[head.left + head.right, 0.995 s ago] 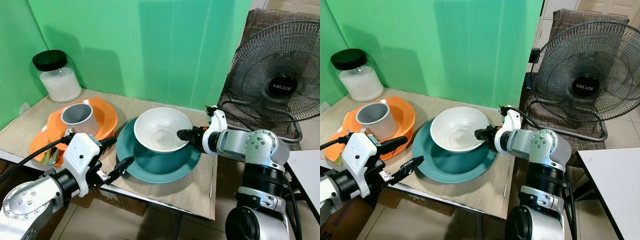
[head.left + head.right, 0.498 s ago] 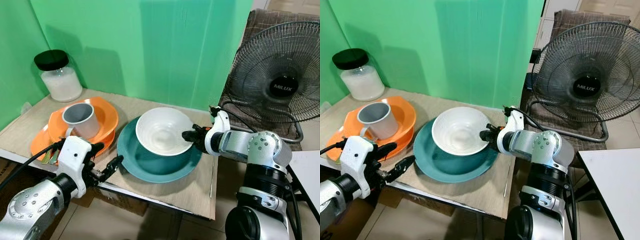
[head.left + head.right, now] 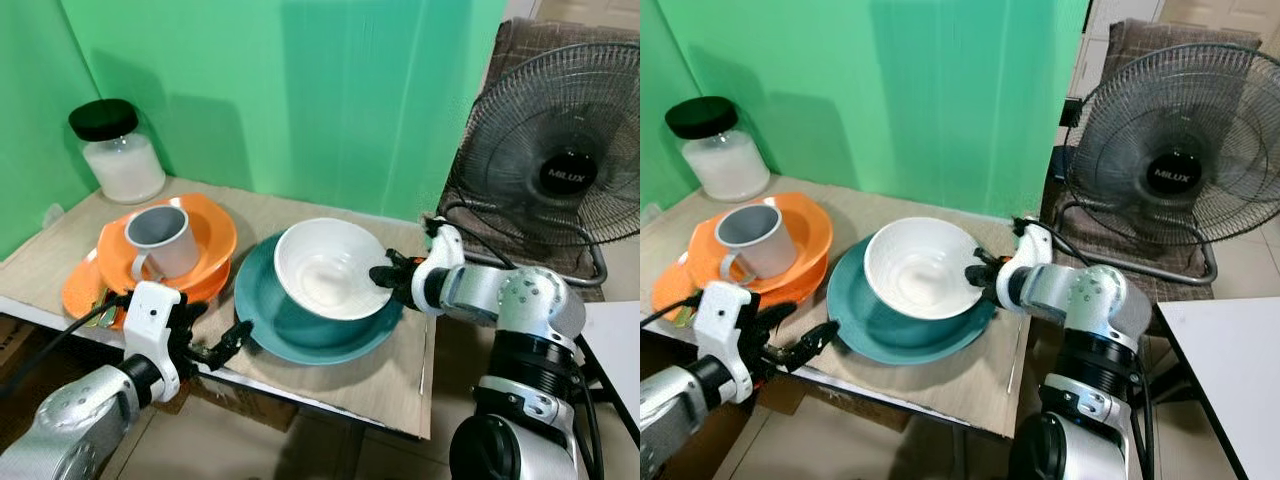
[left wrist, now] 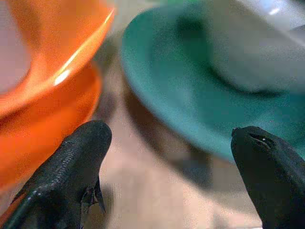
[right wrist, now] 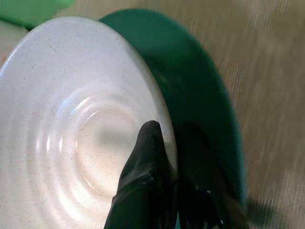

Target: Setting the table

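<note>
- While my right gripper (image 5: 174,191) sat at the side of the white bowl (image 3: 330,268) nearest my right arm, its two black fingers (image 5: 143,181) pinched the rim: one lay inside the bowl, the other outside.
- That bowl rested on the teal plate (image 3: 265,310), near the middle of the worktop (image 3: 390,375) and tipped a little, I judged, toward my right side.
- From those fingers the bowl lay straight ahead, toward my left side; being round, it had no long axis to line up with.
- My right arm was plainly the nearer one to the bowl, already touching it.
- My left gripper (image 3: 212,333) hovered low at the front edge of the worktop, its fingers (image 4: 71,167) spread wide and holding nothing, between the stacked orange plates (image 3: 215,235) and the teal plate.
- A grey mug (image 3: 160,240) stood on the orange plates, well apart from the bowl.
</note>
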Tool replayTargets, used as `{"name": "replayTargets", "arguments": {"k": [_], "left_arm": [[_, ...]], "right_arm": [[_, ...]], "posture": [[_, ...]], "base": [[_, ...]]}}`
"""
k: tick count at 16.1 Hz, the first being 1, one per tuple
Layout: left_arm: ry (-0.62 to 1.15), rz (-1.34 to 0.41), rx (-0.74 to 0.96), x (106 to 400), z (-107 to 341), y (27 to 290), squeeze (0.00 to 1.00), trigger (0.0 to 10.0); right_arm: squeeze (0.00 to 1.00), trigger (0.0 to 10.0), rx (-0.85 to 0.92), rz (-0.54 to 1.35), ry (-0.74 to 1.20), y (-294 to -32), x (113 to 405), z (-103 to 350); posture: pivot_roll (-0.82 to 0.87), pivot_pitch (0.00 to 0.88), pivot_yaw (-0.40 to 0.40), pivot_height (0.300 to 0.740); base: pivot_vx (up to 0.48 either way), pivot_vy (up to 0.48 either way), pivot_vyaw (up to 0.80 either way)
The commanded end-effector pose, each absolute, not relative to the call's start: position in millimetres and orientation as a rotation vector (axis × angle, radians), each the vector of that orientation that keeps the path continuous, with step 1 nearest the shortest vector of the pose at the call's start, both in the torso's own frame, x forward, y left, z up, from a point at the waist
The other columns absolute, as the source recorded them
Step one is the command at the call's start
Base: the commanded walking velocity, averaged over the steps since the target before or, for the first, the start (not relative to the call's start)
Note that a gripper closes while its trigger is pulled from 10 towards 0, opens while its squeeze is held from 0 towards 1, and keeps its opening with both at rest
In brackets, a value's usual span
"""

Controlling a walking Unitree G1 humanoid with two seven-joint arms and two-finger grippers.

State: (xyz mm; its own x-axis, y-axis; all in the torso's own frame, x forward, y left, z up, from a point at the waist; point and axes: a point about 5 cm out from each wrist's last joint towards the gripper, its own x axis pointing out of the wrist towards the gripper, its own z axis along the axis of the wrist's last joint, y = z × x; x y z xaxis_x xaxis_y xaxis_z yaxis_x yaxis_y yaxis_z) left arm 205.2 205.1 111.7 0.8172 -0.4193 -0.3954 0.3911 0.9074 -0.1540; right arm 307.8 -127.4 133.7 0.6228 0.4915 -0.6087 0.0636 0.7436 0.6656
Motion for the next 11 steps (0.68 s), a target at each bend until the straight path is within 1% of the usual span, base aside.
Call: {"name": "replayTargets", "arguments": {"k": [1,2,3,4,5,6,8,10,11], "left_arm": [[0.445,-0.399,-0.087,208,109,210,0.62,10.0],[0.426,-0.364,-0.218,215,107,214,0.0,10.0],[0.421,-0.359,-0.237,217,106,214,0.0,10.0],[0.412,-0.382,-0.299,220,106,213,0.0,10.0],[0.393,-0.455,-0.359,225,108,207,0.0,10.0],[0.388,-0.506,-0.382,229,108,204,0.0,10.0],[0.436,-0.543,-0.397,235,102,200,0.0,10.0],[0.555,-0.509,-0.406,239,87,201,0.0,10.0],[0.58,-0.502,-0.413,241,83,201,0.0,10.0]], "right_arm": [[0.0,0.0,0.734,0.3,0.8,-129,313,148],[0.0,0.0,0.762,0.315,0.745,-136,316,160],[0.0,0.0,0.769,0.316,0.734,-138,317,162],[0.0,0.0,0.767,0.315,0.711,-141,318,165],[0.0,0.0,0.775,0.321,0.686,-144,319,169],[0.0,0.0,0.78,0.325,0.673,-145,320,171],[0.0,0.0,0.777,0.328,0.662,-146,319,174],[0.0,0.0,0.772,0.326,0.648,-149,318,176],[0.0,0.0,0.774,0.322,0.639,-151,317,176]], "posture": [[-0.03,0.0,0.017,0.74],[-0.03,0.0,0.018,0.74],[-0.03,0.0,0.018,0.74],[-0.03,0.0,0.016,0.74],[-0.03,0.0,0.012,0.74],[-0.04,0.0,0.016,0.74],[-0.04,0.0,0.023,0.74],[-0.05,0.0,0.035,0.74],[-0.05,0.0,0.035,0.74]], "base": [[0.0,0.0,0.0],[0.0,0.0,0.0],[0.0,0.0,0.0],[0.0,0.0,0.0],[0.0,0.0,0.0],[0.0,0.0,0.0],[0.0,0.0,0.0],[0.0,0.0,0.0],[0.0,0.0,0.0]]}}
